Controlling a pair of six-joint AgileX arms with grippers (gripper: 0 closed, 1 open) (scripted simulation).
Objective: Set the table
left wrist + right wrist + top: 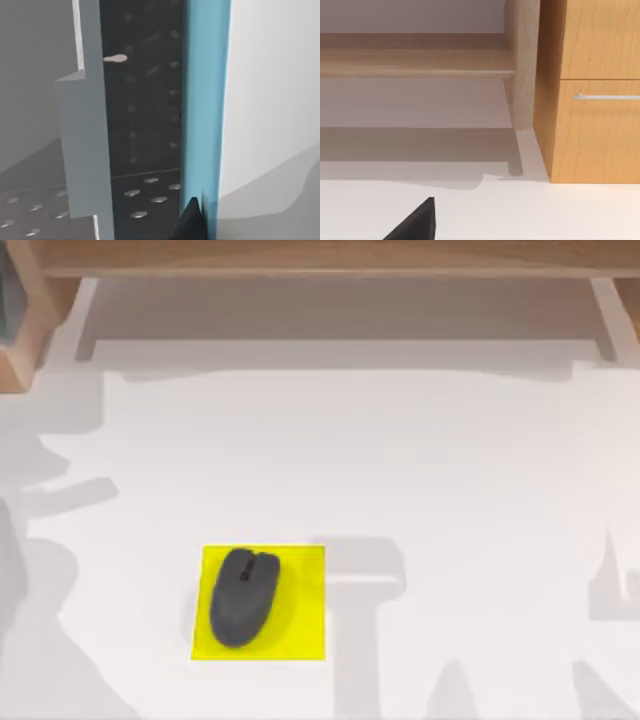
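The white table (430, 470) spreads across the top view. Near its front left lies a yellow square mat (305, 605) with a black computer mouse (245, 595) resting on it, buttons toward the back. In the left wrist view, a dark part of my left gripper (191, 222) sits at the picture's edge, close to a blue upright panel (205, 100) and a grey post (82, 145). In the right wrist view, a dark part of my right gripper (415, 224) hangs above the table (545, 210), facing the wooden shelf.
A light-brown wooden shelf (330, 260) runs along the back of the table, with a support leg (522, 65) and a drawer cabinet (597, 130) with a metal handle at its side. Arm shadows fall on the table's left and right.
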